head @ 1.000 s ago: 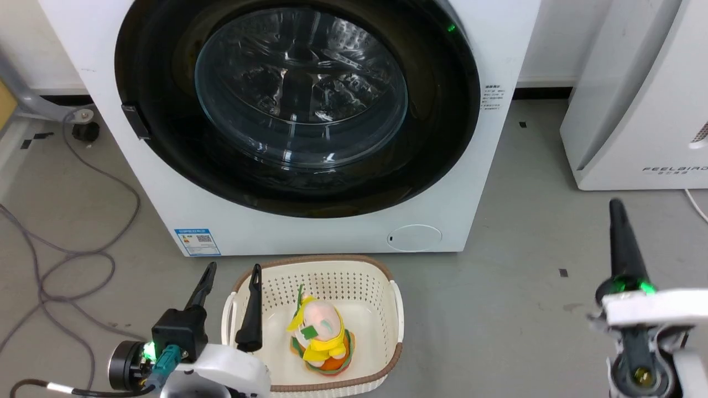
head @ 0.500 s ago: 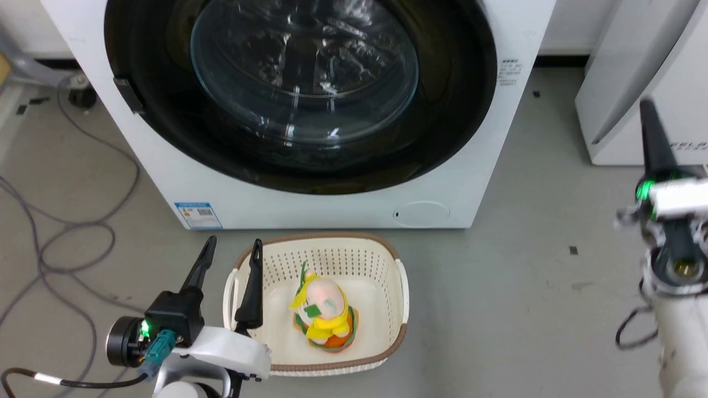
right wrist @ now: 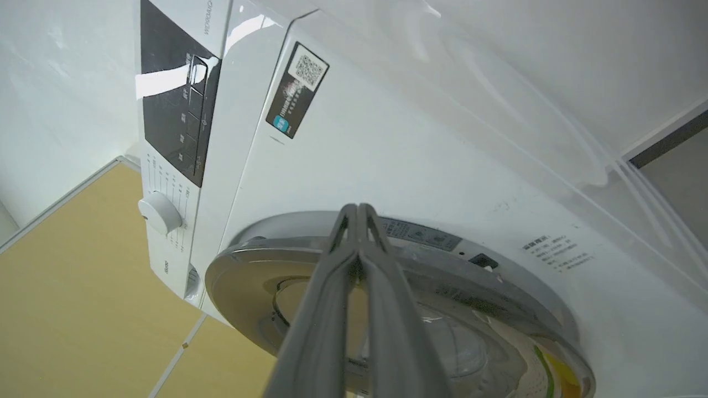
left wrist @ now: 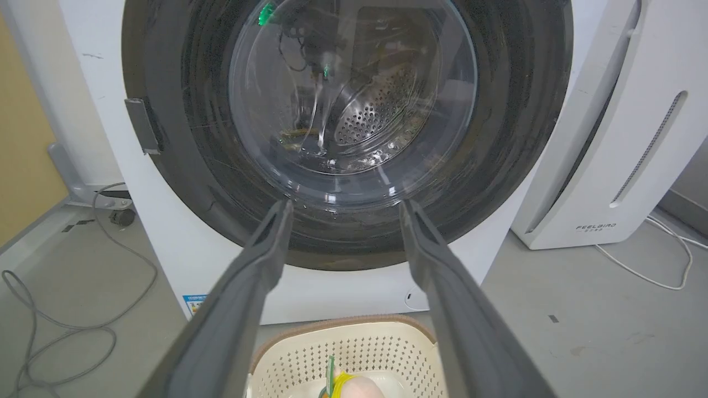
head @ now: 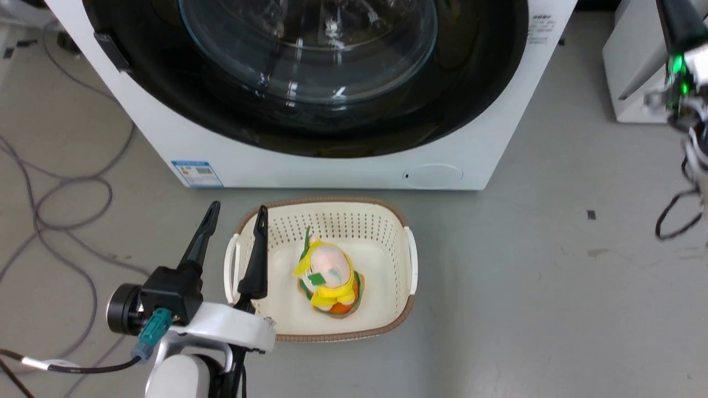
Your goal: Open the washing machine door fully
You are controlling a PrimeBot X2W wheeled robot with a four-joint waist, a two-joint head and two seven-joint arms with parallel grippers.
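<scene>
The washing machine door (head: 475, 83) stands slightly ajar from the white machine front, its glossy black ring around a bulging glass bowl (head: 310, 50). A grey tab (head: 113, 52) sits on the ring's left edge. My left gripper (head: 237, 213) is open at the lower left, low over the floor in front of the machine. In the left wrist view its fingers (left wrist: 260, 265) frame the door (left wrist: 509, 110) from a distance. My right gripper (head: 676, 22) is raised at the upper right, shut and holding nothing. In the right wrist view its joined tips (right wrist: 358, 209) point at the door's rim (right wrist: 249, 265) from the side, apart from it.
A cream perforated basket (head: 412, 260) holding a yellow plush toy (head: 329, 276) stands on the floor just before the machine, beside my left fingers. A white FEELBIRD appliance (left wrist: 625, 138) stands to the right. Grey cables (head: 55, 193) loop on the floor at left.
The head camera has tipped down and moved closer, so the whole picture shifted. My right gripper has risen toward the upper right. The door is still slightly ajar.
</scene>
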